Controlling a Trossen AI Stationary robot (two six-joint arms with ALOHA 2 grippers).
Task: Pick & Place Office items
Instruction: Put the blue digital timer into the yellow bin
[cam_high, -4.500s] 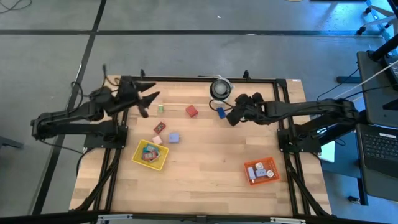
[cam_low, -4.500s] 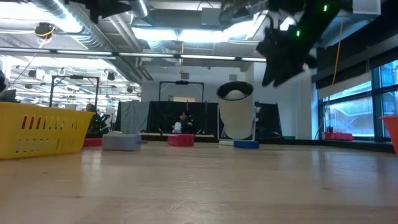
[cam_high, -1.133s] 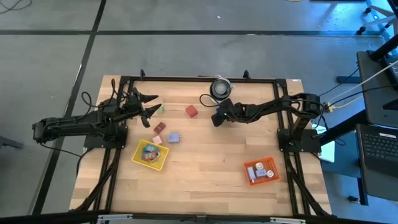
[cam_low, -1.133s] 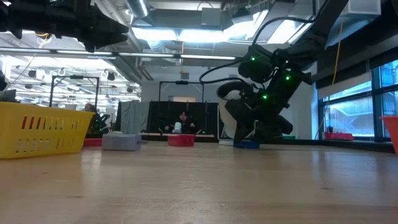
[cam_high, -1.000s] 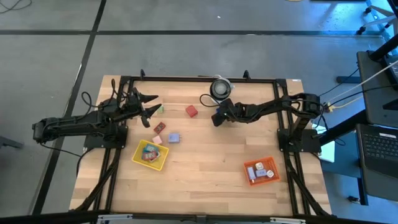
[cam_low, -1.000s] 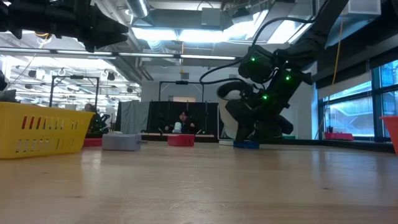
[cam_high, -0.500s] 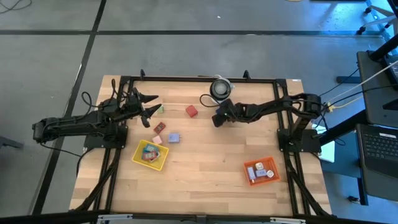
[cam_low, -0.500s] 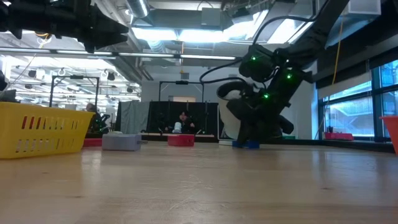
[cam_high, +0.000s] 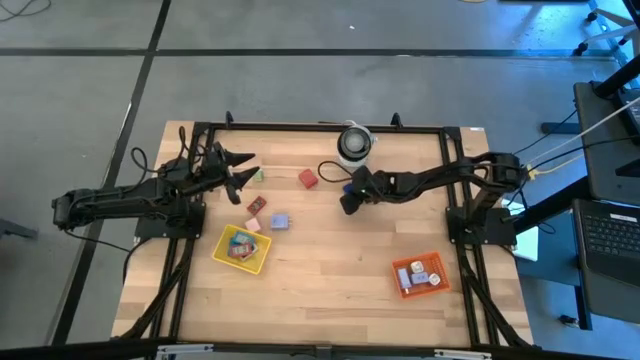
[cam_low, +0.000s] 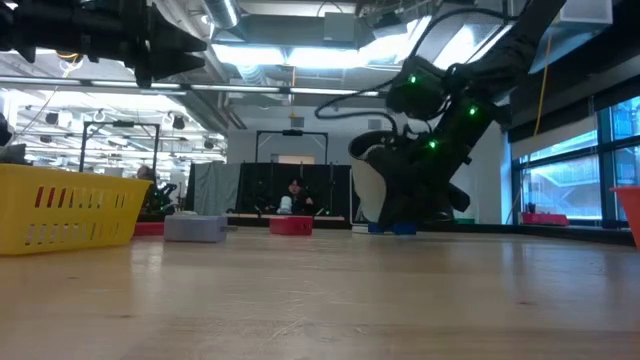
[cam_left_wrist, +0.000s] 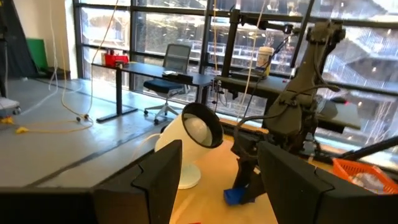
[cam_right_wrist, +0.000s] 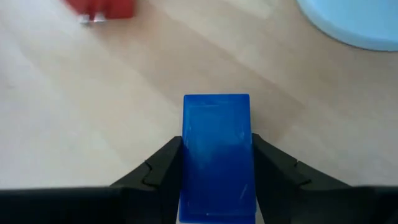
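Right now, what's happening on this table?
The right gripper has closed on a blue block near the white lamp, at the table's far middle. The left gripper hangs open over the far left, holding nothing. A red block and a few other pieces lie loose between the arms; some sit in the yellow tray and the orange tray.

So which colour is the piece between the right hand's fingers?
Blue: the block shows best in the right wrist view.

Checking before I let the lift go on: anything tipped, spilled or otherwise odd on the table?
No: the white lamp stands on its base near the table's far edge. The right hand holds the blue block squarely.
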